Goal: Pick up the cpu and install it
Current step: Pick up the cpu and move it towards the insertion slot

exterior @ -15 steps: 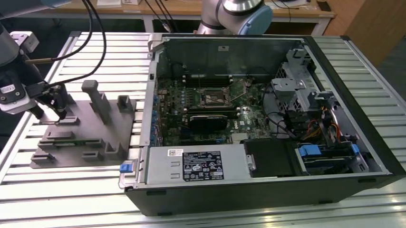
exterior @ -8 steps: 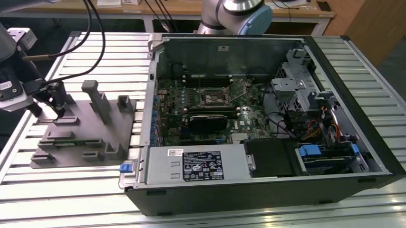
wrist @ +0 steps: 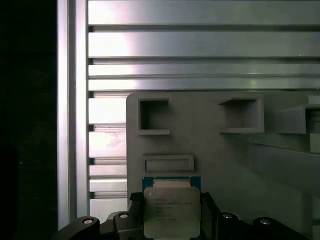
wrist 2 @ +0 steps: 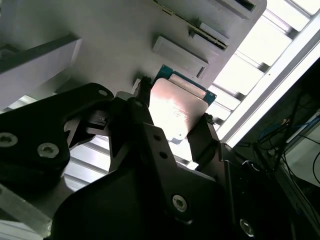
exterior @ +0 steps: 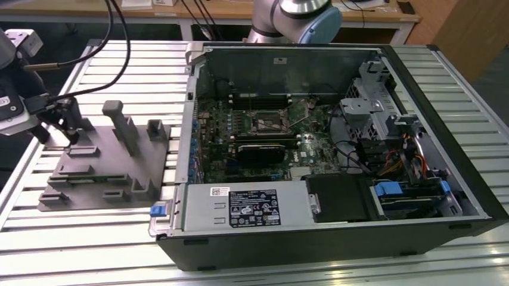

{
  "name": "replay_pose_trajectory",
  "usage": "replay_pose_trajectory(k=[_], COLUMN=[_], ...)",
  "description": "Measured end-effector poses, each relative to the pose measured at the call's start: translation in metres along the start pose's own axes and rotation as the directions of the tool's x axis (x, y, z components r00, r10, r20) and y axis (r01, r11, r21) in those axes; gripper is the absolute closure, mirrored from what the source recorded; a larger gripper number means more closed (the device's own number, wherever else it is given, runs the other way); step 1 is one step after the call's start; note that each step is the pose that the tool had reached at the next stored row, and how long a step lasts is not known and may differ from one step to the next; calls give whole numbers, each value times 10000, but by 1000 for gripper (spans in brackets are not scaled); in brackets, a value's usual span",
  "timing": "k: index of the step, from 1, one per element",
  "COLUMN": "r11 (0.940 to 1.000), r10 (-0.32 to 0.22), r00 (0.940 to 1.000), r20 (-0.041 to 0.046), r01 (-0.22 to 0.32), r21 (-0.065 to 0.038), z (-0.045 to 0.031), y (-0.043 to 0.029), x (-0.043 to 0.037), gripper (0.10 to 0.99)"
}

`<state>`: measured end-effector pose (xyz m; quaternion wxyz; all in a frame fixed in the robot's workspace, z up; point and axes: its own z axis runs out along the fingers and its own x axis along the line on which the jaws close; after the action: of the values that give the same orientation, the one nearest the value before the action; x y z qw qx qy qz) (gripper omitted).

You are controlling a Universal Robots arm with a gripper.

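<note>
Grey fixture [exterior: 104, 173] beneath cpu [wrist: 171, 212] | pincer [wrist 2: 174, 102] clasps cpu | open case [exterior: 334, 238] nearby

No legible txt anywhere. Cpu [wrist: 171, 212] top has faint print lines, unreadable. In pc case [exterior: 318, 244], on psu [exterior: 202, 211]: black label [exterior: 254, 208] w/ white print, small white sticker [exterior: 219, 190] next to it, both too small to read.
</note>
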<state>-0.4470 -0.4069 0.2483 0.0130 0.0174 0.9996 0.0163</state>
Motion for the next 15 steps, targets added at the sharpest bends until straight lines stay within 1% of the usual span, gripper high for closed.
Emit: replay_pose_trajectory(k=[15], r11=[10000], r10=[0], r00=[10000], r20=[0], r01=[0], r21=[0], z=[-190], y=[6], x=[-5], gripper=[541])
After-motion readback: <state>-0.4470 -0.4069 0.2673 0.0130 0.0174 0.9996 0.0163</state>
